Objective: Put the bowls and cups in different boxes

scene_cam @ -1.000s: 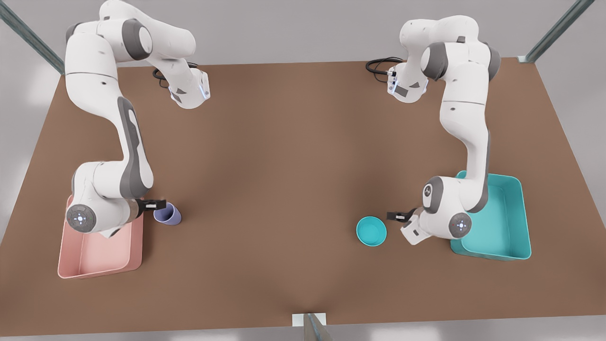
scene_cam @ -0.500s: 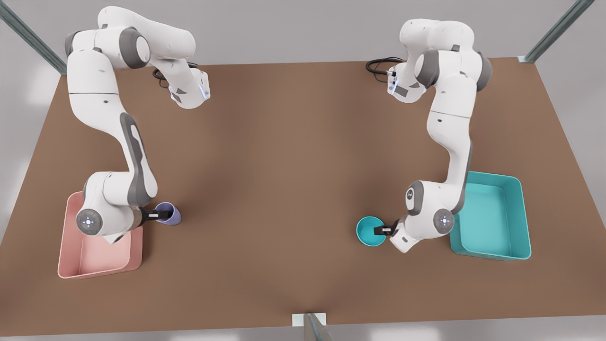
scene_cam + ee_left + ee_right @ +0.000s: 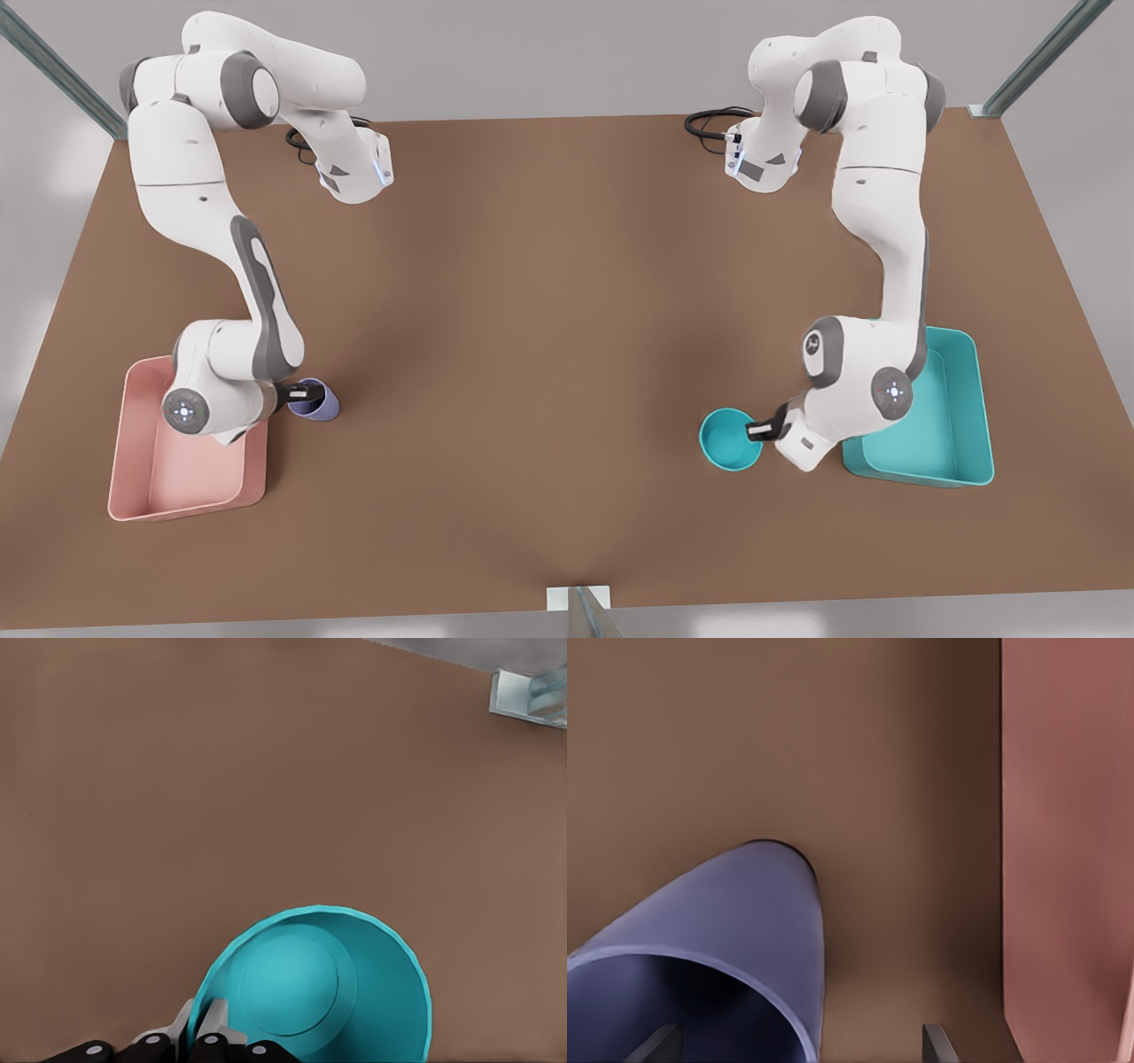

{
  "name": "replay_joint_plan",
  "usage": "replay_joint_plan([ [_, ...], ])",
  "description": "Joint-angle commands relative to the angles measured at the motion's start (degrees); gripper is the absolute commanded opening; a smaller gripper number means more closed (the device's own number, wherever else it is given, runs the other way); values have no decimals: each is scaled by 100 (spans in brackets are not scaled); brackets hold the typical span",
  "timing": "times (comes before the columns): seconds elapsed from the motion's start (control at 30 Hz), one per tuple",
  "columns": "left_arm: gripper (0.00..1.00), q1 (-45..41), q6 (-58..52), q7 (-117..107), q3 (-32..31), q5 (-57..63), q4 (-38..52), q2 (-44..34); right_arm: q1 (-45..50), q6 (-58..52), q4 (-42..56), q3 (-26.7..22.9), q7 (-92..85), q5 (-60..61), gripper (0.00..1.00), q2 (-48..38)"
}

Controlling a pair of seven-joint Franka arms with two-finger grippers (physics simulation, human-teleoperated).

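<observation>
- Teal bowl [image 3: 323, 988]: round, shallow, its smooth inside and flat bottom facing the camera.
- Left gripper [image 3: 193, 1036]: 2 pale fingertips pinched together on the bowl's rim, one either side of the wall.
- Brown table [image 3: 221, 771]: bare surface behind the bowl.
- Pale metal bracket [image 3: 530, 693]: at the table's far edge.

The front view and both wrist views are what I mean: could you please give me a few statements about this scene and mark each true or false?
1. The left tool is shut on the rim of the teal bowl. True.
2. The teal bowl lies inside the teal box. False: it is outside, beside the box.
3. The right tool has its fingers open astride the lavender cup's rim. True.
4. The lavender cup is already in the pink box. False: it is on the table beside it.
</observation>
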Motion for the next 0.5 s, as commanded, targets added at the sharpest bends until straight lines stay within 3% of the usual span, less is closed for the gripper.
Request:
replay_joint_plan([
  [0.0,21,341,-1468,-205,248,313,7,-455,10,57,6,0,-44,8,92,3],
  [0.07,21,903,-1847,-126,407,700,-230,-1018,10,49,14,0,-53,0,54,38],
  [0.2,21,1589,-1768,708,706,1016,-274,-957,10,49,41,0,-53,-9,36,126],
  [0.27,21,1589,-636,1226,1022,1025,-1117,-904,10,-4,58,9,-27,0,21,108],
  [0.47,21,1835,842,1429,1110,1201,-1285,-17,2,-610,225,159,-281,465,21,-260],
])
